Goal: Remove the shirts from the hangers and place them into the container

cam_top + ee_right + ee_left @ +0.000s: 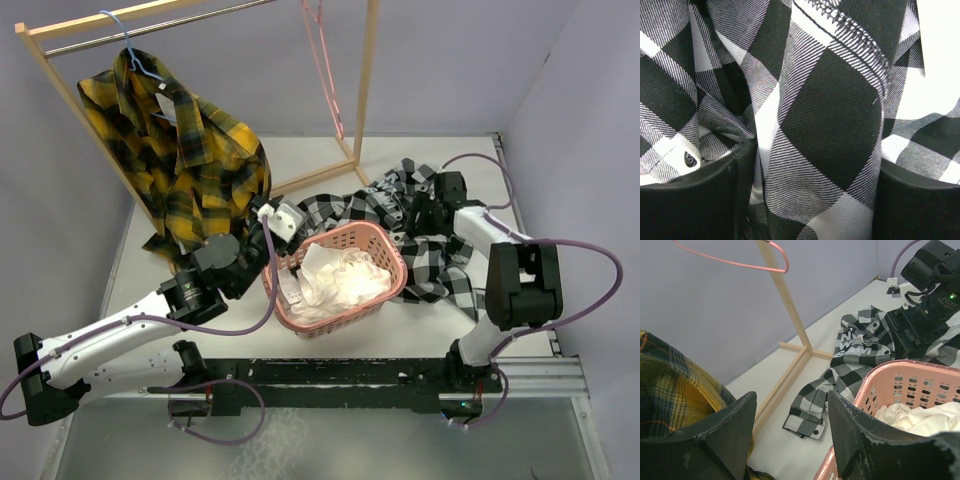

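The right gripper is down in the black and white shirt, which lies heaped on the table, off its hanger. Its jaws stand wide with a thick fold of checked cloth between them. I would not call it pinched yet. The pink basket sits just to this gripper's left and a little back toward the arm bases, its rim touching the shirt, with a white cloth already inside.

To do this well, I'd close on a deep bunch rather than a single edge. Then lift high enough that the trailing sleeves clear the rim before swinging left, and let go over the middle. A low carry would probably drag cloth against the basket and shove it.

The left gripper hangs by the basket's other side, fingers apart and holding nothing. The rim is just to its right, well placed for steadying.

Off to its left the yellow shirt hangs on the light blue hanger. The pink hanger dangles bare on the wooden rack beyond.
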Motion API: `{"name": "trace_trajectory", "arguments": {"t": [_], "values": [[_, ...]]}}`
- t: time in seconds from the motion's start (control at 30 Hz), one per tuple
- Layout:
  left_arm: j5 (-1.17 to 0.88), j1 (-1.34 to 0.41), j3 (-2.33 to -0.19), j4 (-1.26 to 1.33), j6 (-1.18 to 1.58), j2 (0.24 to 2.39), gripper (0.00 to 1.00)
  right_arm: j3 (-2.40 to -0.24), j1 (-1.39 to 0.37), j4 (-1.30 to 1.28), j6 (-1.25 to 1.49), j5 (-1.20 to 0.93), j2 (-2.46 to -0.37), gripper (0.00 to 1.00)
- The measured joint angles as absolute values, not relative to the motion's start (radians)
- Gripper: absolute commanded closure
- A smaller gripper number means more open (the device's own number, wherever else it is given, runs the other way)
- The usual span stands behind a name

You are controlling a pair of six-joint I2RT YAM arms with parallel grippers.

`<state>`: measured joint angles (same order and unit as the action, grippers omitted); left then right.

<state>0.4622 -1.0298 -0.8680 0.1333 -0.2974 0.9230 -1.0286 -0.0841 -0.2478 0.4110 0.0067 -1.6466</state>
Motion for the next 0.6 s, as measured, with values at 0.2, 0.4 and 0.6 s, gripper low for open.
{"name": "trace_trajectory", "arguments": {"t": [0.2, 0.4, 0.6], "values": [[0.462, -1.03, -0.868, 0.133, -0.297, 0.925, 0.38, -1.019, -0.084, -0.207, 0.442, 0.006, -1.65, 0.99], [0.462, -1.03, -0.868, 0.133, -0.297, 0.929, 0.38, -1.018, -0.084, -0.208, 0.461, 0.058, -1.574, 1.0], [0.464, -1.03, -0.868, 0.133, -0.297, 0.929, 0.39, -1.141, -0.084, -0.27, 0.464, 0.122, -1.367, 1.0]]}}
